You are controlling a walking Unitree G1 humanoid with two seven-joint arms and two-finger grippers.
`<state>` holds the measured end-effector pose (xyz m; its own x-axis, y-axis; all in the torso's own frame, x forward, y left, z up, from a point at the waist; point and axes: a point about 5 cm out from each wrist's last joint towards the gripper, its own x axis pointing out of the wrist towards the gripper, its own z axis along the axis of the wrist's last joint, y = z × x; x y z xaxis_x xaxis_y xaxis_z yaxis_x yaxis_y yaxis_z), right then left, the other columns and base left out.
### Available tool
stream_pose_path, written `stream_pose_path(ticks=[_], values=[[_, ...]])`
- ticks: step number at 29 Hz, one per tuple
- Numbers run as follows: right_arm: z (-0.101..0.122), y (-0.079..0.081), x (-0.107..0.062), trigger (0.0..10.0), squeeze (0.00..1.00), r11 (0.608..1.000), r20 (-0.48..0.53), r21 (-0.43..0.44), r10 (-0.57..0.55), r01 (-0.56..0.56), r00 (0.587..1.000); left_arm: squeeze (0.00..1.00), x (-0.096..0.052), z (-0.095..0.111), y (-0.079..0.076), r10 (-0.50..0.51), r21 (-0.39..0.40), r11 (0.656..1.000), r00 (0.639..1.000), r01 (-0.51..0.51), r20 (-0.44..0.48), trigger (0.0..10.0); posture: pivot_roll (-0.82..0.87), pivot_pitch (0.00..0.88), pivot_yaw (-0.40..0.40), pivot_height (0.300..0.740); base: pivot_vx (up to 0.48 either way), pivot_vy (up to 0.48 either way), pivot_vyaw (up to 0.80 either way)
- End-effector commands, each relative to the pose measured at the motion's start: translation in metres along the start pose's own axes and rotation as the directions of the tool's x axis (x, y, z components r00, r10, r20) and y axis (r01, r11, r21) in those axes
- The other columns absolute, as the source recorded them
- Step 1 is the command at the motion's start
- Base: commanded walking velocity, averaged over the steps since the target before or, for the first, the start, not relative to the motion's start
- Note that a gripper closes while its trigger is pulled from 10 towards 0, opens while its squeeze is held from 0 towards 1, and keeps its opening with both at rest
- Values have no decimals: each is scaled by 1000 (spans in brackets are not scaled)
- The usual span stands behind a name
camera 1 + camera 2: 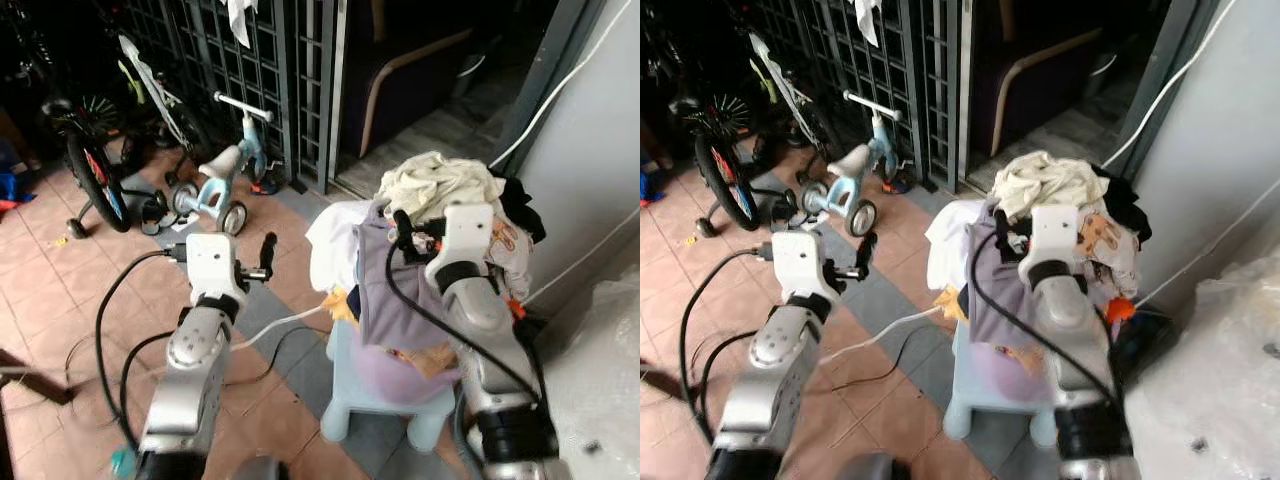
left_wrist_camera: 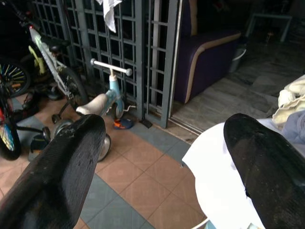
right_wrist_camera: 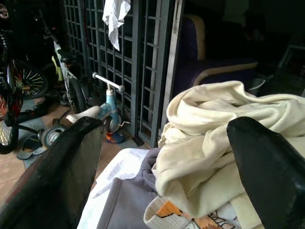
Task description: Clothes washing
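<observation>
A heap of clothes rests on a pale blue plastic stool (image 1: 345,405) by the wall. A cream garment (image 1: 435,180) lies on top, a grey-purple one (image 1: 385,290) hangs down the front, a white one (image 1: 335,245) sits at the left and a black one (image 1: 520,205) at the right. My right gripper (image 1: 402,228) is open at the heap's top, and in the right wrist view its fingers (image 3: 62,176) stand either side of the cream garment (image 3: 205,143). My left gripper (image 1: 263,260) is open over the tiled floor, left of the heap, holding nothing.
A child's tricycle (image 1: 220,180) and a bicycle (image 1: 95,165) stand at the back left by a metal grille (image 1: 250,60). A sofa (image 1: 410,70) is behind the open doorway. Cables (image 1: 110,310) and a white hose (image 1: 280,325) cross the floor. Wall (image 1: 590,150) and plastic sheet (image 1: 600,370) close the right.
</observation>
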<state>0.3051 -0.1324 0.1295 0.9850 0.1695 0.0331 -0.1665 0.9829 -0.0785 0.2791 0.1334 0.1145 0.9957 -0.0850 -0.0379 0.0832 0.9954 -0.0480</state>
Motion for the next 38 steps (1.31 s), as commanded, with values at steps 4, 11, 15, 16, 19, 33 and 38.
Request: stream_pose_path(ticks=[4, 11, 15, 16, 19, 33, 38], values=[[18, -11, 12, 10000, 0, 996, 62, -78, 37, -32, 997, 0, 6, 12, -14, -20, 23, 1000, 1000, 20, 17, 10000, -14, 0, 29, 740, 0, 0, 0], [36, -22, 25, 10000, 0, 977, 80, -211, 30, -13, 996, 0, -4, 2, -11, 11, 33, 999, 999, -10, -37, 10000, 3, 6, 18, 740, 0, 0, 0], [27, -24, 25, 10000, 0, 971, 26, -235, 52, -44, 998, 0, -9, -8, -11, 5, 35, 999, 997, -2, -81, 10000, -1, 0, 28, 740, 0, 0, 0], [18, -25, 24, 10000, 0, 973, -22, -222, 53, -57, 998, 0, -10, -12, -13, -14, 32, 999, 995, 17, -101, 10000, -11, 0, 32, 740, 0, 0, 0], [5, -31, 23, 10000, 0, 976, -77, -217, -11, -6, 997, 0, -14, -18, -19, -61, 27, 998, 991, 64, -123, 10000, -30, 0, 21, 740, 0, 0, 0], [-13, -55, 17, 10000, 0, 947, -67, -129, -306, 296, 950, 0, -12, -13, -15, -90, -15, 996, 993, 90, -72, 10000, -25, 0, 0, 740, 164, 0, -183], [-4, -52, 21, 10000, 0, 948, -14, -165, -279, 273, 960, 0, -11, -14, -14, -79, -19, 997, 995, 78, -67, 10000, -29, 0, -3, 740, 457, 0, 0]])
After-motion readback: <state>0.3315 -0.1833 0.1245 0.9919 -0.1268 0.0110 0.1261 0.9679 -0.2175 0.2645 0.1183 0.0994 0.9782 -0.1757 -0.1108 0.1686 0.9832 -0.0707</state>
